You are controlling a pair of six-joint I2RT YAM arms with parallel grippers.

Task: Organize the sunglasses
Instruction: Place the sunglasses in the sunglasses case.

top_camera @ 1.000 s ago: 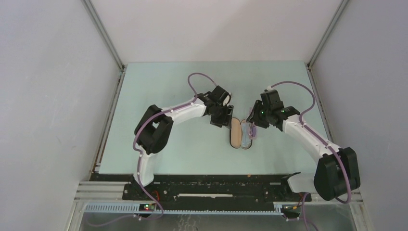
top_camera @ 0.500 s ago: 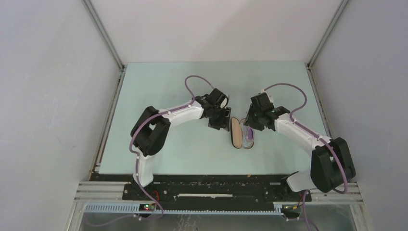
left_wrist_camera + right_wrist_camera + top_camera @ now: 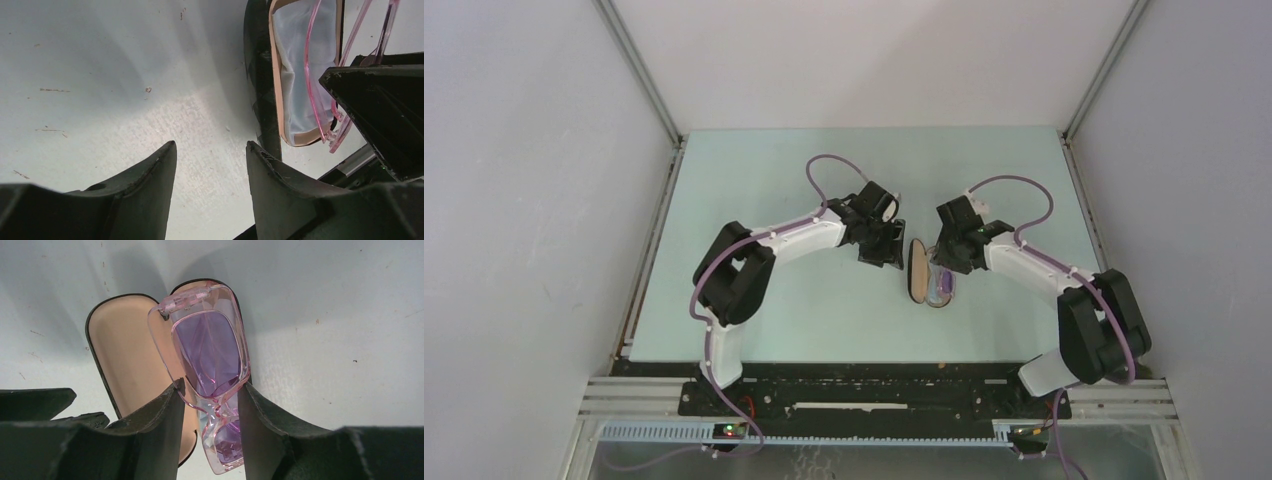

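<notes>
The pink-purple sunglasses [image 3: 210, 352] are folded and held between my right gripper's [image 3: 210, 390] fingers, over the right half of the open black case [image 3: 125, 350] with tan lining. In the top view the sunglasses [image 3: 941, 285] sit at the case [image 3: 917, 272] in the table's middle, under my right gripper [image 3: 944, 262]. My left gripper [image 3: 886, 255] is open and empty, just left of the case. In the left wrist view the left gripper [image 3: 210, 150] hovers over bare table; the case [image 3: 260, 75], a light blue cloth [image 3: 300, 65] inside it and the pink frame [image 3: 345, 50] show at upper right.
The pale green table [image 3: 774, 200] is walled by white panels at the left, back and right. A black rail [image 3: 874, 385] runs along the near edge by the arm bases.
My right gripper has moved down with the sunglasses, bringing them lower over the open case. My left gripper has shifted slightly but stays beside the case.
</notes>
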